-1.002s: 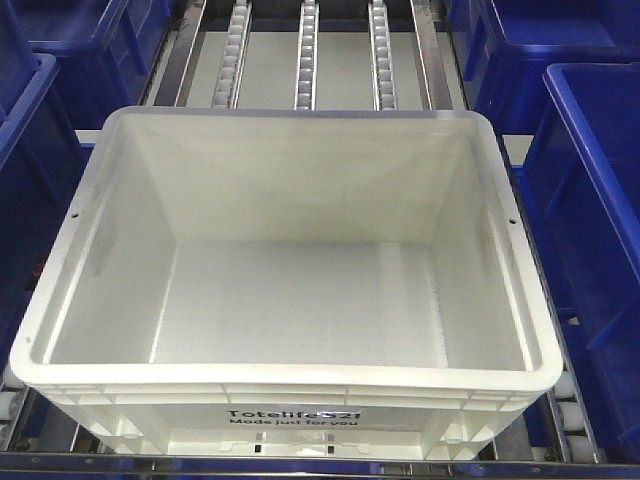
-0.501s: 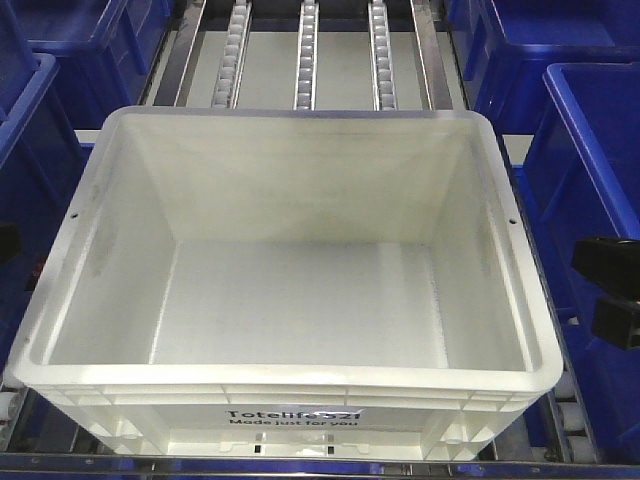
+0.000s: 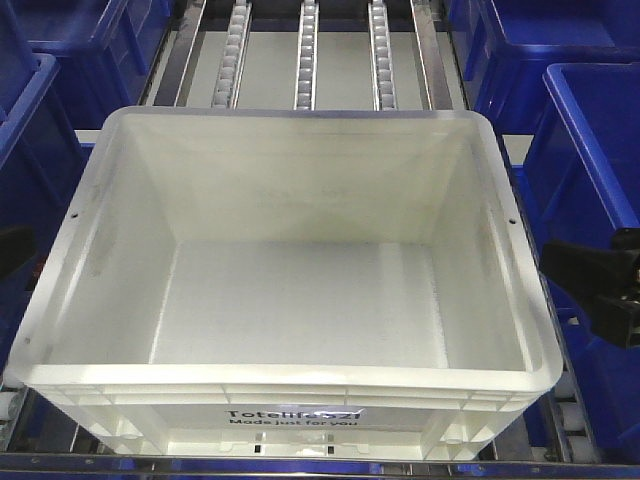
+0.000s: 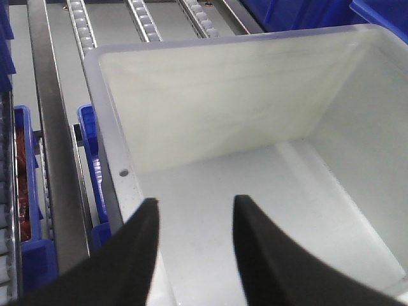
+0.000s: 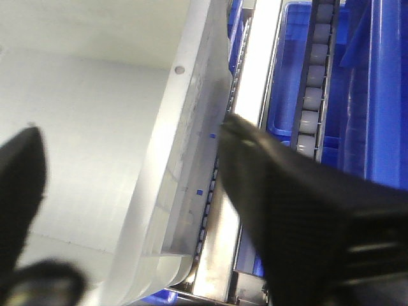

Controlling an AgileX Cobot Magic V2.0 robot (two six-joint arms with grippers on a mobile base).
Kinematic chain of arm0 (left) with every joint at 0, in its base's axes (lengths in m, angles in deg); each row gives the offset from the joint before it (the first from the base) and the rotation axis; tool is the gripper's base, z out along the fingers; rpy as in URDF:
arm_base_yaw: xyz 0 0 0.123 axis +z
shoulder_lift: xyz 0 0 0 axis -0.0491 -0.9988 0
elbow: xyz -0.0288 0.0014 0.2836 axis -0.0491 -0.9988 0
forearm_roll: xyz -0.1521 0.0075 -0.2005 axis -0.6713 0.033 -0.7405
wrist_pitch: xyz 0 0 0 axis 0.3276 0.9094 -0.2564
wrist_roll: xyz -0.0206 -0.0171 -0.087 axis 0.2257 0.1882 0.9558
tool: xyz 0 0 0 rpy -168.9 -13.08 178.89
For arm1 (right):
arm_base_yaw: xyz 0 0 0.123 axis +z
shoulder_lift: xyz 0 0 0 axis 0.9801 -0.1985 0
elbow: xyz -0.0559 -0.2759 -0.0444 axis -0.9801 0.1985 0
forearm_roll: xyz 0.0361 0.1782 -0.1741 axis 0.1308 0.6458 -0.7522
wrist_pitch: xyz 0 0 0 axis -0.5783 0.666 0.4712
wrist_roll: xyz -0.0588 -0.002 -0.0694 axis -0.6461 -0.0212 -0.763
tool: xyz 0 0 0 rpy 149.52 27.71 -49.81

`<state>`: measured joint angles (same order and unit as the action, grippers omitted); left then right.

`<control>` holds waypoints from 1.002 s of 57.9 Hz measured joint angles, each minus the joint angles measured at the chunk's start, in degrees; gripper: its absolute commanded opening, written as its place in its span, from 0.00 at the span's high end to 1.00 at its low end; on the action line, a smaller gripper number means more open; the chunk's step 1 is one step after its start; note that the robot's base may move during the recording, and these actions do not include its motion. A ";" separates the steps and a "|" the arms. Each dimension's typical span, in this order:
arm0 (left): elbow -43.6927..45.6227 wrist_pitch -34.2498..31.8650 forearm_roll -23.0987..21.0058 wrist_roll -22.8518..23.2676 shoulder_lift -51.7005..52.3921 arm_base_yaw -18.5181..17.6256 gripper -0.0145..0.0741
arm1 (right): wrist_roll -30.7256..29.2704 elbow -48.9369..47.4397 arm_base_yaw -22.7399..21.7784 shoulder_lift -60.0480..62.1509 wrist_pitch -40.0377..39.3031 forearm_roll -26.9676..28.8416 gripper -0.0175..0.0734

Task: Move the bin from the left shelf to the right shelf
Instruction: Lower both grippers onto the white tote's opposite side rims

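A large empty white bin (image 3: 300, 180) marked "Totelife521" sits on the roller shelf, filling the middle of the front view. My left gripper (image 3: 8, 250) only shows as a dark tip at the left edge, beside the bin's left wall. In the left wrist view the left gripper (image 4: 194, 201) is open, with one finger over the left rim and the other over the bin's (image 4: 223, 108) inside. My right gripper (image 3: 585, 290) is beside the bin's right wall. In the right wrist view the right gripper (image 5: 127, 127) is open and straddles the right wall of the bin (image 5: 95, 108).
Blue bins stand close on the left (image 3: 60, 60) and right (image 3: 590, 150) of the white bin. Roller tracks (image 3: 306, 60) and steel rails run back behind it. A steel rail (image 5: 255, 95) and rollers (image 5: 312, 95) lie just outside the right wall.
Both grippers have come into the front view from the sides. The right one has moved left toward the bin's right wall. The bin has not moved.
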<state>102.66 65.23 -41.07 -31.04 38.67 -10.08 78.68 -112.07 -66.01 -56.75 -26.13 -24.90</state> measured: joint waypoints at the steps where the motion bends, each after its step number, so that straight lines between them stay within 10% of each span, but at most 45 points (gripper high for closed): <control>1: 0.00 -0.05 0.00 -0.02 0.00 0.00 0.36 | 0.00 0.00 0.00 0.00 0.00 0.00 0.05; 58: 12.14 -6.01 5.30 2.16 -23.49 0.00 0.29 | 0.68 -17.07 0.00 -25.30 3.31 -1.24 0.11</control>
<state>114.80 59.22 -35.77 -28.89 15.18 -10.08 79.37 -129.14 -66.01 -82.04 -22.82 -26.14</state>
